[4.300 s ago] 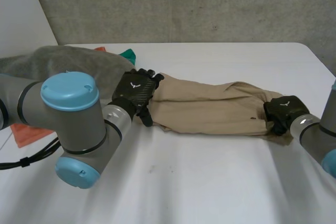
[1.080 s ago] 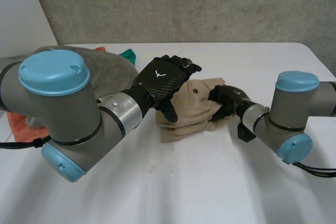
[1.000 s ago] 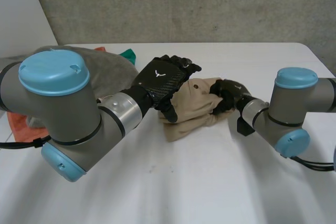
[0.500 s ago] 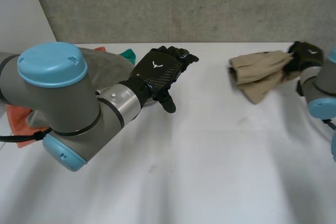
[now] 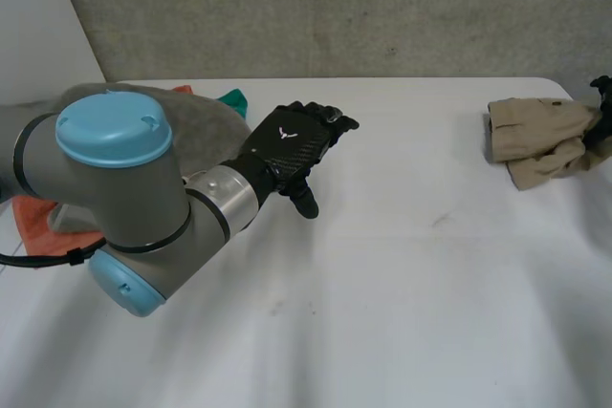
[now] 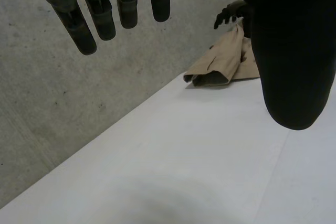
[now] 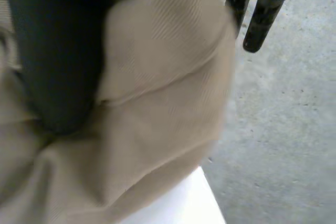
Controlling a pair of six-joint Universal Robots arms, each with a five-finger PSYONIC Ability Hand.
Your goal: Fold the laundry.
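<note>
Hovering above the white table [image 5: 382, 284] with the left hand [image 5: 292, 143], palm down, fingers straight and a little spread, thumb hanging loose, grasping nothing and touching nothing. Pinching the tan garment [image 5: 540, 136] in the right hand [image 5: 602, 107] near the table's far right corner, well apart from the left hand. In the right wrist view, pressing the thumb into the cloth with straight fingers running along its other side, clamping a thick bunched fold between them. Holding it by the end toward the robot's right, with the rest doubled over on itself in a rumpled bundle and one open hem facing the left hand in the left wrist view. Resting on the tabletop or hanging just clear of it: not possible to tell. Sharing the table with a heap of grey cloth [image 5: 206, 121] at the far left, just behind the left arm, with a scrap of teal cloth [image 5: 229, 99] peeking out at the heap's far side and orange cloth [image 5: 33, 226] showing at its near edge. Backing onto a rough concrete wall [image 5: 335, 7] along the table's far edge.
</note>
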